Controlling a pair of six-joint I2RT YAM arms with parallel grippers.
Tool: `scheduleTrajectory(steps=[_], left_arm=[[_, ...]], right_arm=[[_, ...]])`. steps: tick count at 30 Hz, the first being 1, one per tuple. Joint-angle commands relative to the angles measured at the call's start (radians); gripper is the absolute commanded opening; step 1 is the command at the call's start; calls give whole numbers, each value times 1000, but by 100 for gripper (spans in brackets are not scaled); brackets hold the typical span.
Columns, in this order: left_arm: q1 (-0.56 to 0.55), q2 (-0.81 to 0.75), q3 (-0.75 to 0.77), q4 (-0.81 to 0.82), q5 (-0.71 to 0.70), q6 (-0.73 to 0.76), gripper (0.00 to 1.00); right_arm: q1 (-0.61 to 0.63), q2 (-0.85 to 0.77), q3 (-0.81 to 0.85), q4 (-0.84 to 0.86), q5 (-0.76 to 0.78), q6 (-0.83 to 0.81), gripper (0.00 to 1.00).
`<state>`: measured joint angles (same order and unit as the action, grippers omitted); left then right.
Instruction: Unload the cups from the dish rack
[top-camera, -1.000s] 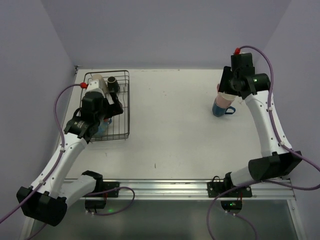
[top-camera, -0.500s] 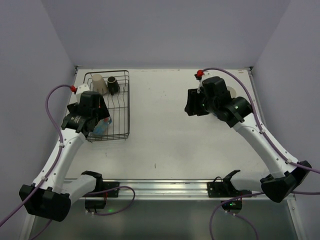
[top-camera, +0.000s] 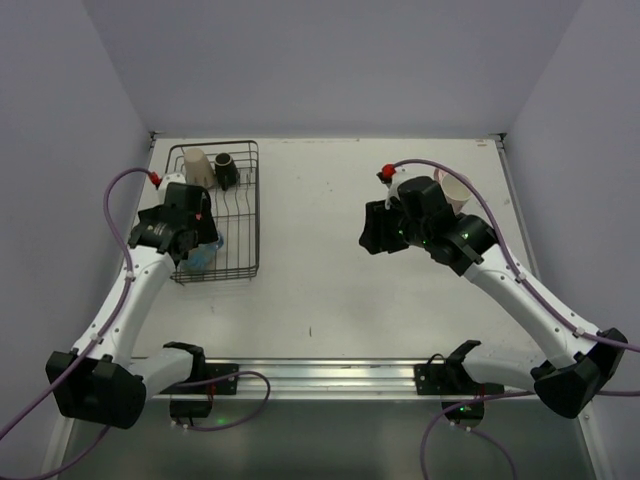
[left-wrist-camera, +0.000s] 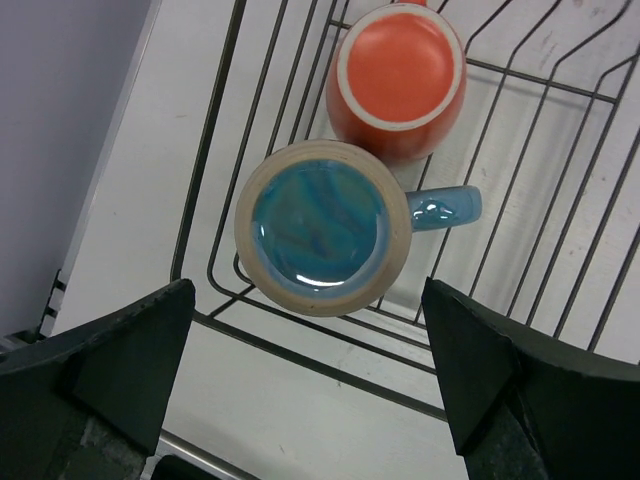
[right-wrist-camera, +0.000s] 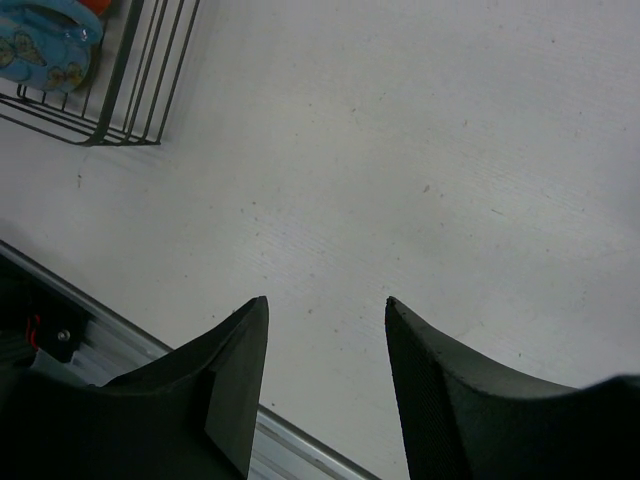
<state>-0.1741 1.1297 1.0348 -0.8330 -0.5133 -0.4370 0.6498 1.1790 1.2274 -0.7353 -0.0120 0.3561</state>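
Note:
The black wire dish rack (top-camera: 245, 215) stands at the table's far left. A cream cup (top-camera: 197, 167) and a black cup (top-camera: 226, 171) stand at its far end. My left gripper (top-camera: 188, 242) hovers open over the rack's near-left corner. In the left wrist view it (left-wrist-camera: 312, 372) is just above an upturned light blue cup (left-wrist-camera: 320, 228), with an orange-red cup (left-wrist-camera: 398, 75) beyond it. My right gripper (top-camera: 373, 230) is open and empty above bare table at mid-right (right-wrist-camera: 326, 322). A pink cup (top-camera: 456, 190) stands behind the right arm.
The right wrist view shows the rack's near corner (right-wrist-camera: 112, 95) with the light blue cup (right-wrist-camera: 45, 45) at upper left, and the metal rail (right-wrist-camera: 120, 345) along the table's near edge. Walls close the table on the left, back and right.
My right arm has swung from the far right, by the set-down cups, leftward to the table's middle. My left gripper has shifted slightly nearer over the rack's near end.

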Motion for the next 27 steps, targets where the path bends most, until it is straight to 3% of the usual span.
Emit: scheduleTrajectory(steps=[1, 10, 17, 27], left_arm=[[10, -73, 7, 44, 47, 90, 100], [12, -171, -52, 134, 116, 299, 100], [30, -53, 36, 43, 168, 359, 100], [169, 39, 80, 35, 369, 426, 99]], right_arm=[[10, -30, -14, 62, -43, -19, 53], [19, -44, -22, 68, -72, -26, 54], [25, -59, 6, 62, -115, -52, 54], [28, -67, 11, 65, -169, -108, 55]])
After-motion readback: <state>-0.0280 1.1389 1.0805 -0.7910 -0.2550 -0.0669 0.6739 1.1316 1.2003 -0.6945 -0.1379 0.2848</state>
